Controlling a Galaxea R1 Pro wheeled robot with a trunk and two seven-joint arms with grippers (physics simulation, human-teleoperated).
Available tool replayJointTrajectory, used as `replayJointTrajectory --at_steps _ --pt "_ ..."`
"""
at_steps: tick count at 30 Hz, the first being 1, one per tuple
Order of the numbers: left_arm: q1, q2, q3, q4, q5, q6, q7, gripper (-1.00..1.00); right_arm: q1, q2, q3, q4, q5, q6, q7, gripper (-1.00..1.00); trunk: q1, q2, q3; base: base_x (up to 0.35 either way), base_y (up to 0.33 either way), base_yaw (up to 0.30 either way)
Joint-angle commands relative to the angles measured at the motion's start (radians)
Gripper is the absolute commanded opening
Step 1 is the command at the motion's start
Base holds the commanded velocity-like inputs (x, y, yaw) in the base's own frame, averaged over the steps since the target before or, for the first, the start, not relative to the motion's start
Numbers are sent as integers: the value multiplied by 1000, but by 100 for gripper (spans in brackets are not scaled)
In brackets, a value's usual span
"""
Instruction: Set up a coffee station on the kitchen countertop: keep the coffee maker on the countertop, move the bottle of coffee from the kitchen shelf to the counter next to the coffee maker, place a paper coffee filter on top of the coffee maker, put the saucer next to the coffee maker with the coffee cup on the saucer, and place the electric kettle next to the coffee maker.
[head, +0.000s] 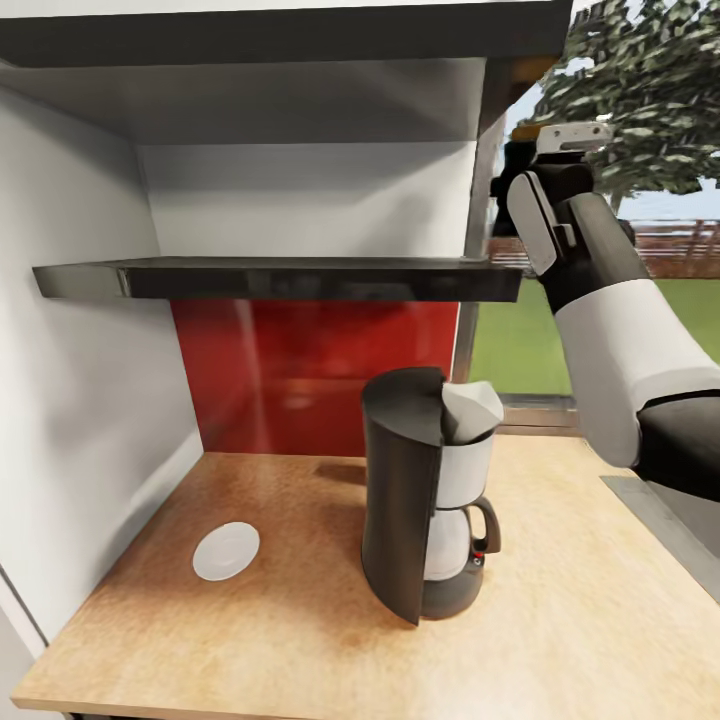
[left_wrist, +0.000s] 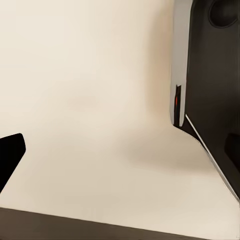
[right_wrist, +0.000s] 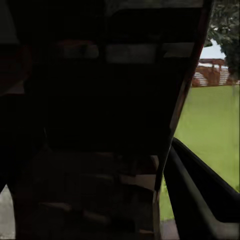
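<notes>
Right pincer raised, jaws prob. hidden; black/white coffee maker.

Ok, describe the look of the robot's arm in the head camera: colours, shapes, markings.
The right arm is built of smooth, rounded segments: a glossy white shell over its middle and black sections on either side of it. Toward the wrist, a pale grey oval panel sits on the black casing. At the tip is a white, blocky part against the window. No cables or lettering are visible.

White right arm, black joints, grey panel, white wrist block
</notes>
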Motion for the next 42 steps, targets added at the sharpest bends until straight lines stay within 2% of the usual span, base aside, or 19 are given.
replayJointTrajectory --at_steps 1,8,14,18,22,28,30,34,36,38,40,41,42 --pt "-1 0 2 2 -10 1 4 100 -1 -6 5 -1 -21 -2 -10 -100 0 -1 -1 0 -273 0" --pt "-1 -5 1 1 -10 1 4 100 -1 -84 6 4 -20 -2 -9 -100 0 -1 -1 0 -273 0" --pt "-1 -6 1 1 -10 2 4 100 0 -124 6 4 -20 -1 -9 -100 0 -1 -1 0 -273 0" --pt "-1 -7 1 0 -10 1 4 100 38 -180 6 3 -23 -1 -6 -100 0 -1 -1 0 -220 0" --pt "-1 -6 0 0 -11 1 3 100 72 -209 6 -2 -26 -2 -5 -100 0 -1 -1 0 -51 0" --pt "-1 -7 -1 -1 -11 -6 2 100 196 -217 6 -34 -27 -5 0 -100 0 -1 -1 0 -6 0" --pt "-1 -5 -1 -2 -11 -9 2 100 240 -218 6 -63 -27 -6 24 -100 0 -1 -1 0 0 0" --pt "-1 -2 1 -4 -11 -14 1 100 355 -220 6 -163 -23 -7 171 -100 0 -1 -1 0 0 0" --pt "-1 -1 2 -5 -11 -16 1 100 431 -232 6 -235 -22 -9 238 -100 0 -1 -1 0 0 0" --pt "-1 -1 1 -6 -11 -17 1 100 490 -245 5 -292 -23 -12 266 -100 0 -1 -1 0 0 0" --pt "-1 0 1 -7 -12 -17 1 100 582 -273 4 -376 -23 -14 309 -100 0 -1 -1 0 0 0" --pt "-1 1 1 -7 -12 -17 1 100 597 -279 4 -387 -24 -14 318 -100 0 -1 -1 0 0 0" --pt "-1 0 1 -7 -12 -17 1 100 639 -295 -3 -417 -24 -15 350 -100 0 -1 -1 0 0 0"
